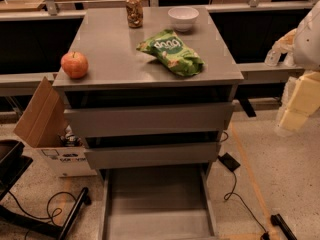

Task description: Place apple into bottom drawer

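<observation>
Apple [74, 64] rests on the cabinet [115, 44]; gripper [294, 115] hangs well right (its grip state unclear).

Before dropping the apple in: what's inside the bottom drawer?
Bottom drawer is pulled out, its visible floor bare; the back part is hidden under the drawers above. Apple sits on the cabinet top, left front corner; pincer hangs off to the right.

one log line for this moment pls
apple: front-left corner of cabinet top, not held | bottom drawer: pulled out, no apple inside | pincer: right of cabinet top, far from apple | placing: not yet done
</observation>
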Available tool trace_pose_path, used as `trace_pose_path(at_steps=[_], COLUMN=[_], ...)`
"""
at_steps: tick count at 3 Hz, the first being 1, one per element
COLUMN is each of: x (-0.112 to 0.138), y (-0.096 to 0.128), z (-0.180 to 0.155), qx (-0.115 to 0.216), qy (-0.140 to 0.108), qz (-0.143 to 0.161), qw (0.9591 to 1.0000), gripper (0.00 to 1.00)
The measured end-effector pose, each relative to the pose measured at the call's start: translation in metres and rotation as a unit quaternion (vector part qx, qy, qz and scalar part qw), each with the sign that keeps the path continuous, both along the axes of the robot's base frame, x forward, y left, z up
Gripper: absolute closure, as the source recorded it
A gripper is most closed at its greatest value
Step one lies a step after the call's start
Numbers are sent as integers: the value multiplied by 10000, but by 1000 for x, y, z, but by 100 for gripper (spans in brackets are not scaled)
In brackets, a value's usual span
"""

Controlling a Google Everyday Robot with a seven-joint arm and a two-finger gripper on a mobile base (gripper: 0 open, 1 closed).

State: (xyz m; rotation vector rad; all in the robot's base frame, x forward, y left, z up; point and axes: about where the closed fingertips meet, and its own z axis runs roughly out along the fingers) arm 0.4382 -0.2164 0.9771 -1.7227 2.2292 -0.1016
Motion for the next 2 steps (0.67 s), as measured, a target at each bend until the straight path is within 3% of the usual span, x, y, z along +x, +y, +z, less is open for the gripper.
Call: trace_pose_path(at_steps=[2], x=[22], y=[17], z=[1], qx=[213], qy=[-227], qz=[87], qw=[9995], gripper=[0])
